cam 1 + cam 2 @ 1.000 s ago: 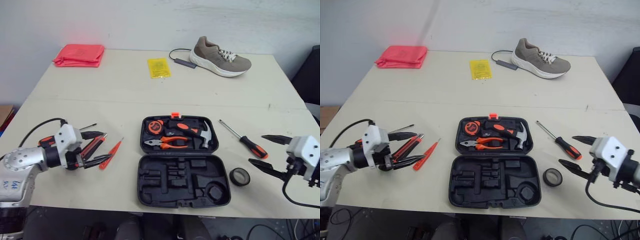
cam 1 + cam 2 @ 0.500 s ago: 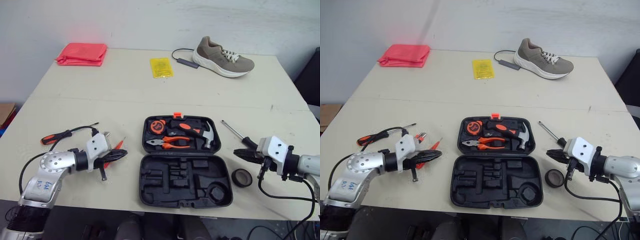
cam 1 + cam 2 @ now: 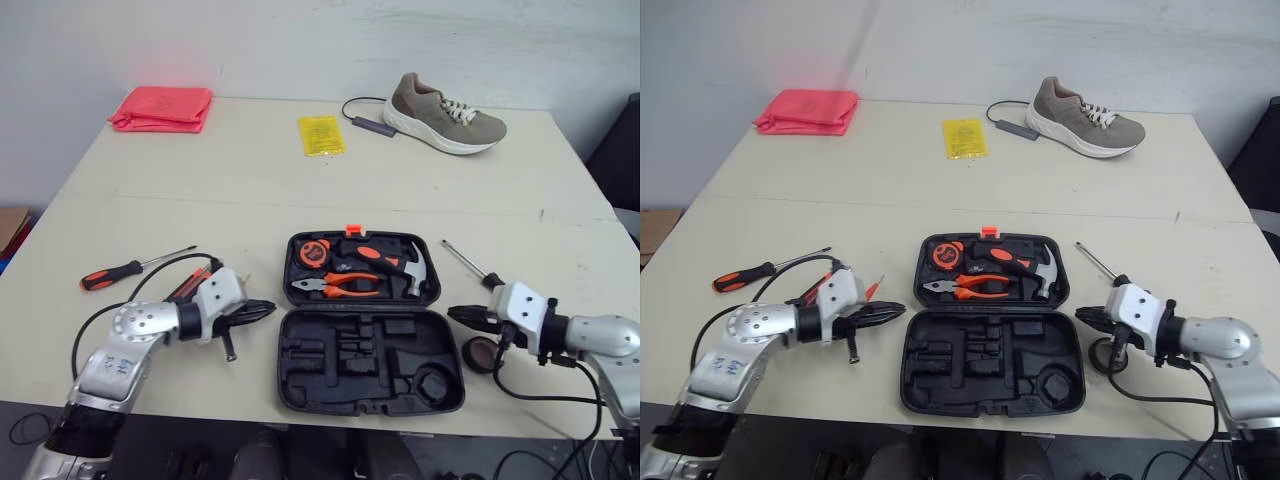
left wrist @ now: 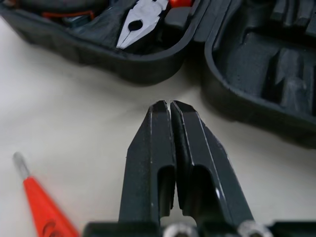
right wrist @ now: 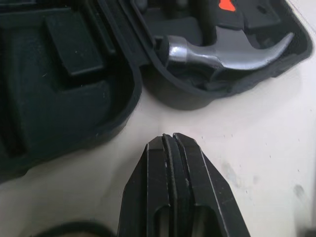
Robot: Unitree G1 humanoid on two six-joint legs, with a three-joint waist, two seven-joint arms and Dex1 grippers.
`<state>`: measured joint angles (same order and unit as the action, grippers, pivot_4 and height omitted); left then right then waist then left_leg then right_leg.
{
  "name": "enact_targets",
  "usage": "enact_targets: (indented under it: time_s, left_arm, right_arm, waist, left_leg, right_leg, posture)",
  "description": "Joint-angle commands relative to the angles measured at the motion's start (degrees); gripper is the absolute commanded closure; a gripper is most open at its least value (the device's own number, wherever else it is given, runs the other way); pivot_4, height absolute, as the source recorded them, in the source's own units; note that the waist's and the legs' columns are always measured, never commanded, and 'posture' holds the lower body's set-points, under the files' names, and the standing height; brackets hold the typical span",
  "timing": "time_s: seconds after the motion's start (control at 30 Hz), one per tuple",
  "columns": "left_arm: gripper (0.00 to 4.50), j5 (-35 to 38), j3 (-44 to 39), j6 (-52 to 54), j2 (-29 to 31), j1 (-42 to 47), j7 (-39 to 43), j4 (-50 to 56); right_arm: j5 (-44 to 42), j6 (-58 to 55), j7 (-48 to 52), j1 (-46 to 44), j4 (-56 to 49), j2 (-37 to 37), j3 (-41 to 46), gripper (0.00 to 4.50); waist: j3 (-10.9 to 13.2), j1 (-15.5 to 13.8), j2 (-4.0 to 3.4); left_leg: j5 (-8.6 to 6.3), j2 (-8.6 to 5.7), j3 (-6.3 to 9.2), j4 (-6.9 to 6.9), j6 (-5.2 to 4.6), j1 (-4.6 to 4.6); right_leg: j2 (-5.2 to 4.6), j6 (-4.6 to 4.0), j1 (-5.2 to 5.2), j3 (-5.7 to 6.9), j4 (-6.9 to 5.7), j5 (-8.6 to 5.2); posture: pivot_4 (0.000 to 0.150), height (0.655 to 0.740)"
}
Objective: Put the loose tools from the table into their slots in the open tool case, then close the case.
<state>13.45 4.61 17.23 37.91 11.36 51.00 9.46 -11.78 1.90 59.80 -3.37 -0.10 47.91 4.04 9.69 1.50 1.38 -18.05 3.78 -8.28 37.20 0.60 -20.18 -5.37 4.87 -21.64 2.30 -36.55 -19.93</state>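
The left gripper (image 4: 170, 106) has its two black fingers pressed together with nothing between them, its tip low over the table (image 3: 300, 190) just beside the left edge of the open tool case (image 3: 330, 385) in the lower middle of the frame. The right gripper (image 5: 168, 140) is likewise closed and empty, pointing at the case's right edge.

In the case's upper half sit the pliers (image 3: 335, 288), hammer (image 3: 400, 265) and tape measure (image 3: 315, 252); the lower half's slots are bare.

Loose on the table are:
- a screwdriver (image 3: 130, 268) at left
- red-handled tools (image 3: 190, 285), perhaps a knife, partly hidden behind the left arm
- another screwdriver (image 3: 465, 265) at right
- a tape roll (image 3: 480, 352) beneath the right gripper

A shoe (image 3: 445, 112), yellow packet (image 3: 320, 133) and pink cloth (image 3: 160, 108) lie along the top.
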Motion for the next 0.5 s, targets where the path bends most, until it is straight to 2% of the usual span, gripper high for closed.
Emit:
enact_targets:
  time_s: [0.03,0.5]
  left_arm:
    - [4.43,-1.6,2.1,1.0,-1.8,2.3,-1.6,0.7]
    - [4.43,-5.1,5.5,0.4,-5.3,5.1,-2.2,-3.2]
  right_arm:
    - [1.5,0.3,-1.5,-2.2,-0.3,-1.3,-1.4,4.50]
    - [4.0,-1.0,-2.8,-6.2,-1.3,-5.9,-6.1,4.50]
  waist:
    - [0.0,0.0,0.00]
    - [0.0,0.1,0.00]
  left_leg:
    - [0.00,0.00,0.00,0.00,0.00,0.00]
    - [0.01,0.03,0.00,0.05,0.01,0.01]
  right_leg:
    - [0.01,0.00,0.00,0.00,0.00,0.00]
    - [0.02,0.00,-0.01,0.00,-0.06,0.00]
  posture:
    - [0.150,0.7400]
    - [0.150,0.7400]
